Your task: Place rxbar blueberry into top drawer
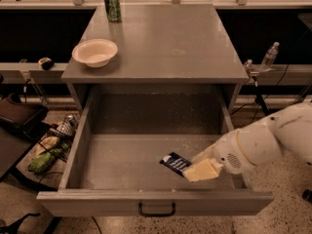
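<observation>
The top drawer point(83, 145) is pulled fully open, a deep grey box with a small black handle point(156, 210) on its front panel. My gripper point(191, 168) reaches in from the right over the drawer's right side and is shut on the rxbar blueberry point(175, 163), a small dark navy bar with pale lettering. The bar hangs over the right front part of the drawer floor, sticking out to the left of the pale fingers point(202, 169).
On the cabinet top point(170, 43) stand a white bowl point(95, 51) at the left and a green can point(112, 5) at the back left. A clear bottle point(269, 56) stands at the right behind the cabinet. Bags and clutter point(46, 147) lie on the floor at the left.
</observation>
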Available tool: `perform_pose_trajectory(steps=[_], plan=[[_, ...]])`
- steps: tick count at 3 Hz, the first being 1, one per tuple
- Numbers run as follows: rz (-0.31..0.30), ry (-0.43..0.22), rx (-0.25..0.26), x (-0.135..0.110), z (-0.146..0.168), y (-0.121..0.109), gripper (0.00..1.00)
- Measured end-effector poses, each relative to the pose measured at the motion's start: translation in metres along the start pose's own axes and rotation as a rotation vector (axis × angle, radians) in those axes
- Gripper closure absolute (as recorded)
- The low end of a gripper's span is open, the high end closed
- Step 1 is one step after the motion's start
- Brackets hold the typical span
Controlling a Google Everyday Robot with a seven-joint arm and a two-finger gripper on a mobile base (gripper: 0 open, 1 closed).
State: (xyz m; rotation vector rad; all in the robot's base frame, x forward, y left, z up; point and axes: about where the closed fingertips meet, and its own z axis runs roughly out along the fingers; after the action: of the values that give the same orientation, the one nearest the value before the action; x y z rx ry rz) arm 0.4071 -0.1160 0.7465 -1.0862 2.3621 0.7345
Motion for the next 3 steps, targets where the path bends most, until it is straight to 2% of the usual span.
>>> perform_pose_trajectory(steps=[1,2,3], plan=[[-0.051,-0.001,0.043,-0.027,0.039,-0.007,1.0],[-0.056,0.008,0.086,-0.059,0.071,-0.034,1.0],[-0.049,0.007,0.085,-0.063,0.073,-0.04,0.81]])
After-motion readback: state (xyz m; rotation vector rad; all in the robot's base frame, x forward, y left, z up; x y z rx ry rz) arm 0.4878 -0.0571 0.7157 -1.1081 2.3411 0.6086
